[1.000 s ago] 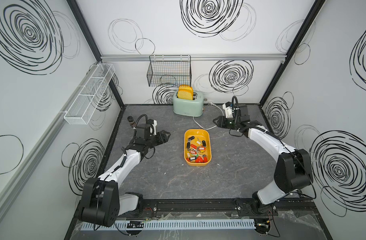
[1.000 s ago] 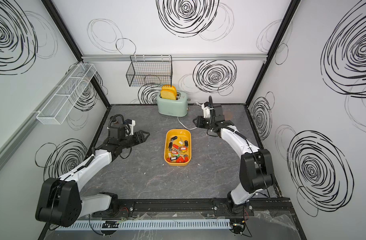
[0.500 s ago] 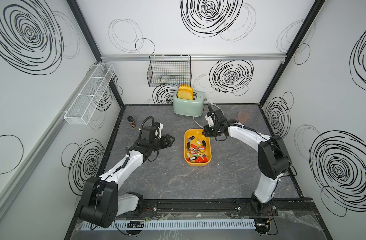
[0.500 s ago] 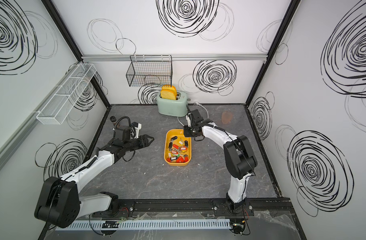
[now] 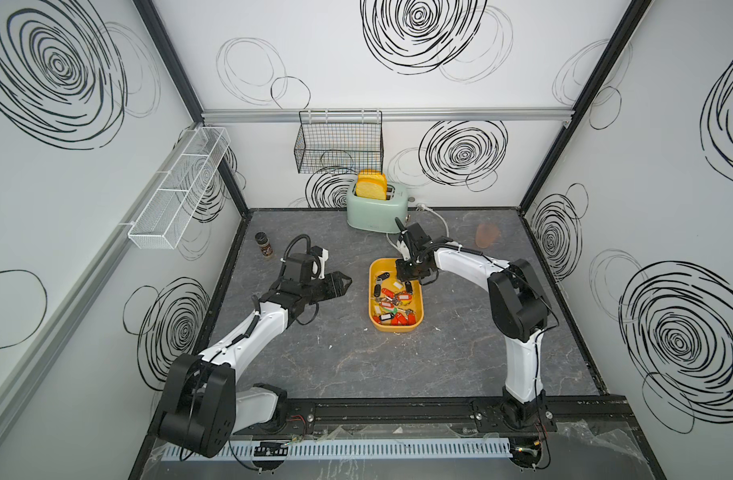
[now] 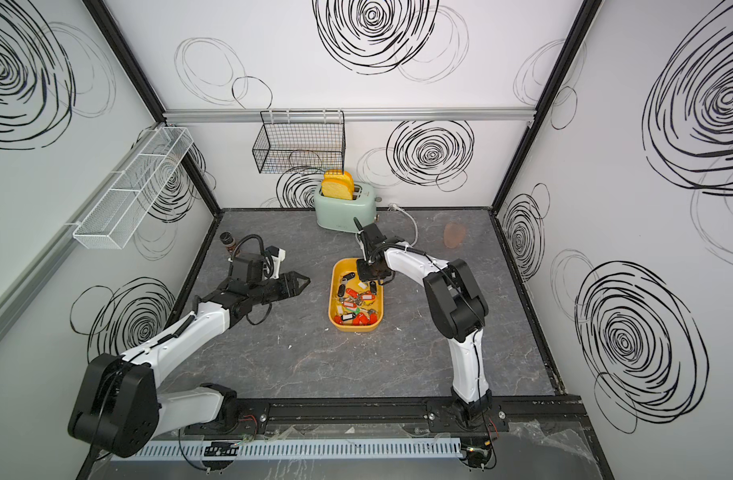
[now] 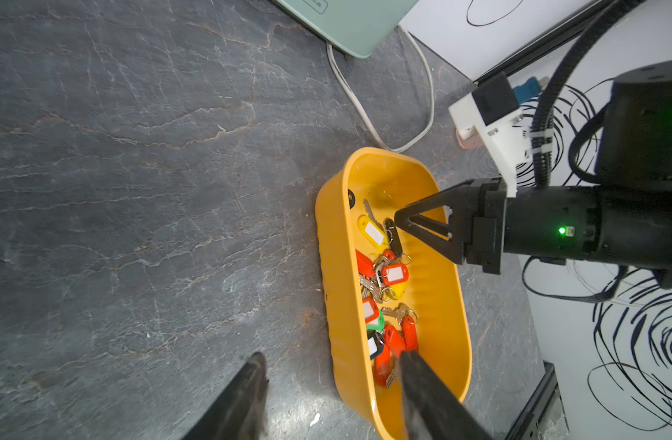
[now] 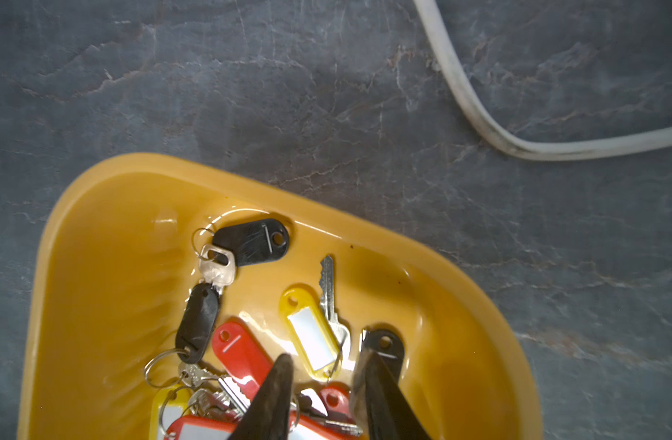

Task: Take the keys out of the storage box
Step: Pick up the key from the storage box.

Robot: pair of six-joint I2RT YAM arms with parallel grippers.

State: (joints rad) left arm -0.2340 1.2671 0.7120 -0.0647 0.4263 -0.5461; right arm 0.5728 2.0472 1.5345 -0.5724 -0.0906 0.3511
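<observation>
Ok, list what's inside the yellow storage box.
Tagged keys lie loose in the storage box: red, yellow, black and green tags, overlapping in a heap. The right gripper hangs open over them, its fingers hiding some tags; anything under the pile cannot be seen.

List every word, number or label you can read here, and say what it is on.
None can be read.
Toaster: a small mark at the picture's edge, too blurred.
Key tags: white inserts show no writing.
Jar: label too small.
</observation>
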